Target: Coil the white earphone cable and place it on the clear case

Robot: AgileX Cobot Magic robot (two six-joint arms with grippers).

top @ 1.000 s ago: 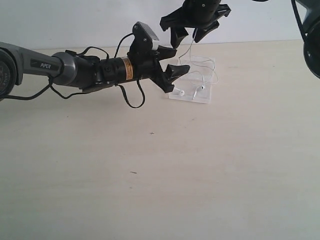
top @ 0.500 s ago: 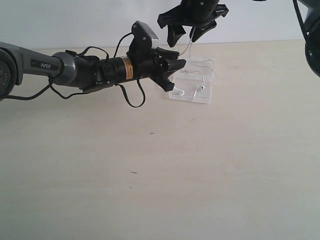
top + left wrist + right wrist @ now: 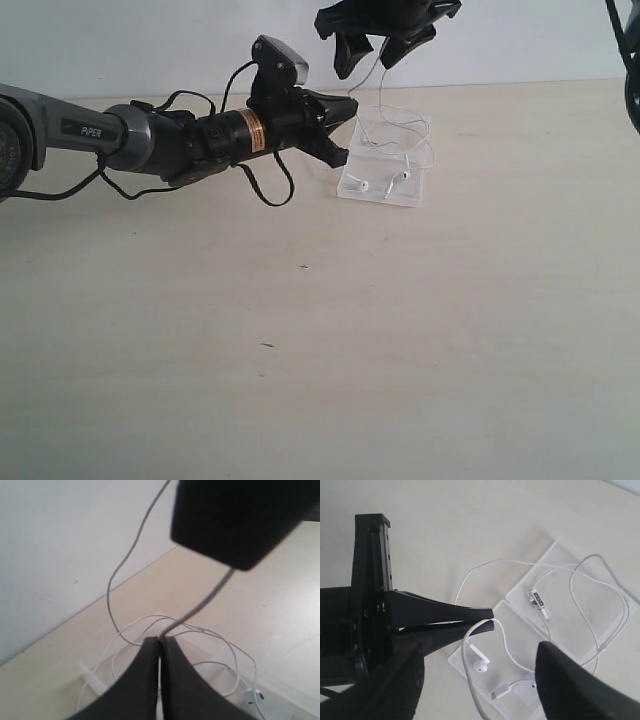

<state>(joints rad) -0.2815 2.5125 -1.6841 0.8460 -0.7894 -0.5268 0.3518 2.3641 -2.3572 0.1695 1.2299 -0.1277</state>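
The clear case (image 3: 383, 165) lies flat on the table at the back, with loops of the white earphone cable (image 3: 410, 130) and both earbuds (image 3: 403, 177) resting on it. My left gripper (image 3: 352, 106) hovers over the case's left edge, shut on a strand of the cable (image 3: 200, 607), which rises from its tips (image 3: 160, 641). That strand runs up to my right gripper (image 3: 370, 50), which hangs open above the case. In the right wrist view the cable (image 3: 470, 680) passes between the wide-spread fingers (image 3: 560, 680). An earbud (image 3: 480, 665), the inline piece (image 3: 539, 602) and the plug (image 3: 501, 692) lie on the case (image 3: 570, 625).
The light wooden table (image 3: 320, 330) stretches toward the front. A white wall (image 3: 150, 40) stands right behind the case. Black cables (image 3: 265, 195) dangle under the left arm.
The left gripper's jaws have closed on the cable and lifted a little. The right gripper has risen, drawing the strand upward.
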